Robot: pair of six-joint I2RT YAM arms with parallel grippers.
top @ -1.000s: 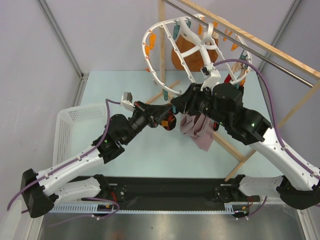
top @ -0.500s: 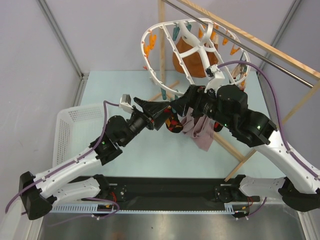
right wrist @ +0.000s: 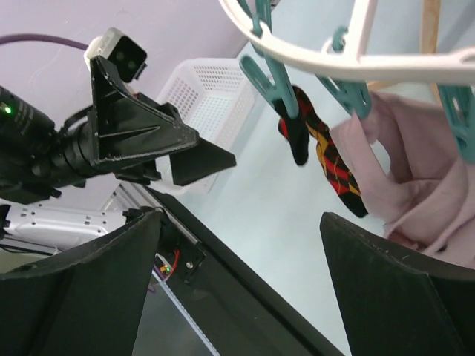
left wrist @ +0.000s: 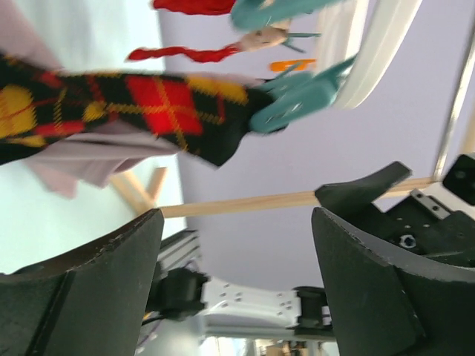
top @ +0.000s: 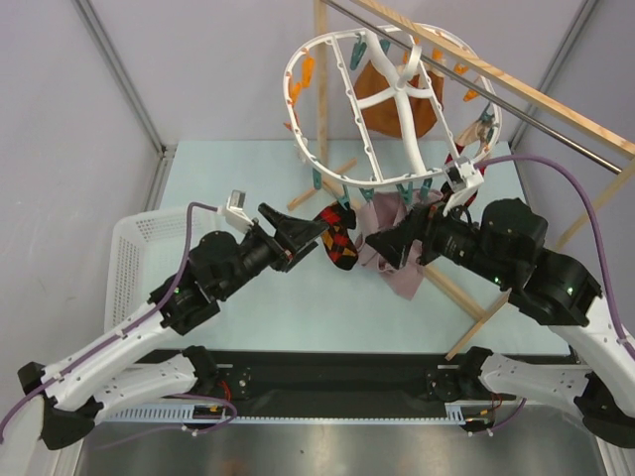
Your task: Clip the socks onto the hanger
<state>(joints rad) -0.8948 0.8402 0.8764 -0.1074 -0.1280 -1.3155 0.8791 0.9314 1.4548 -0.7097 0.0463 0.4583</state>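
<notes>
The white ring hanger (top: pixel 327 45) hangs from the rack with teal and orange clips round its rim. A black sock with red and yellow diamonds (top: pixel 338 236) dangles from a teal clip (top: pixel 344 202) at the ring's lower edge. The left wrist view shows the sock (left wrist: pixel 148 104) pinched in the teal clip (left wrist: pixel 297 100) under the ring (left wrist: pixel 371 44). In the right wrist view the sock (right wrist: pixel 330 156) hangs from its clip (right wrist: pixel 267 74). My left gripper (top: pixel 303 243) stands open just left of the sock, holding nothing. To the sock's right, my right gripper (top: pixel 385 246) is open and empty.
A mauve-pink cloth (top: pixel 392 266) hangs beside the sock. An orange-brown garment (top: pixel 382 94) shows behind the ring. Wooden rack poles (top: pixel 320 109) and a metal bar cross the back right. A white basket (top: pixel 139 258) sits at the left of the table.
Both grippers have opened and drawn back from the sock. The sock now hangs free from the teal clip, and the hanger ring has swung a little.
</notes>
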